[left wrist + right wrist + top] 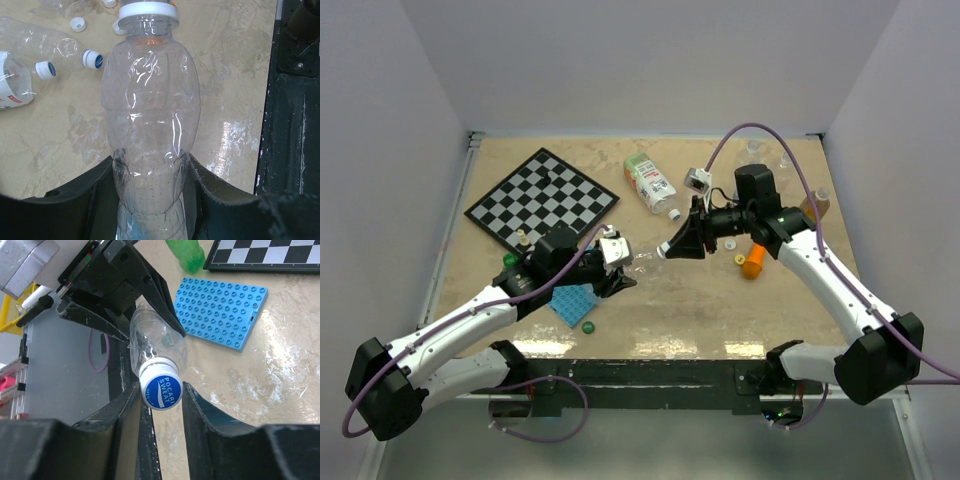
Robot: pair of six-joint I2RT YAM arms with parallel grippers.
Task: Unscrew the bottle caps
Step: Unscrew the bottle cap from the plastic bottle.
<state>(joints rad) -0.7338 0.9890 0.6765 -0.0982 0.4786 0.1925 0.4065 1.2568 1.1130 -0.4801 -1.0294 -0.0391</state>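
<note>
My left hand (150, 167) is clamped round the lower body of the clear bottle (150, 100), which looks to hang well above the worktop (650, 320) with its neck aimed at my right arm. I judge this bottle empty and very light. Its thin wall is already creased, so it will buckle if I squeeze harder, and the glossy plastic may spin in the grip once torque comes on. The low hold near the stiffer base seems the best purchase.

The Pocari Sweat cap (160, 389), white-skirted with a blue top, sits on the bottle's neck, right between the fingers of my right hand (161, 388). They flank it closely, but I cannot tell whether the pads actually bear on it. The skirt is the part to pinch.

A blue studded plate (225, 310) and a loose green cap (587, 326) lie on the left-arm side of the bottle. A labelled bottle (648, 182) lies beyond it and an orange carrot toy (752, 262) to its right, well apart. The worktop's near edge runs well clear of the bottle, but I'd keep any wrist roll in place
</note>
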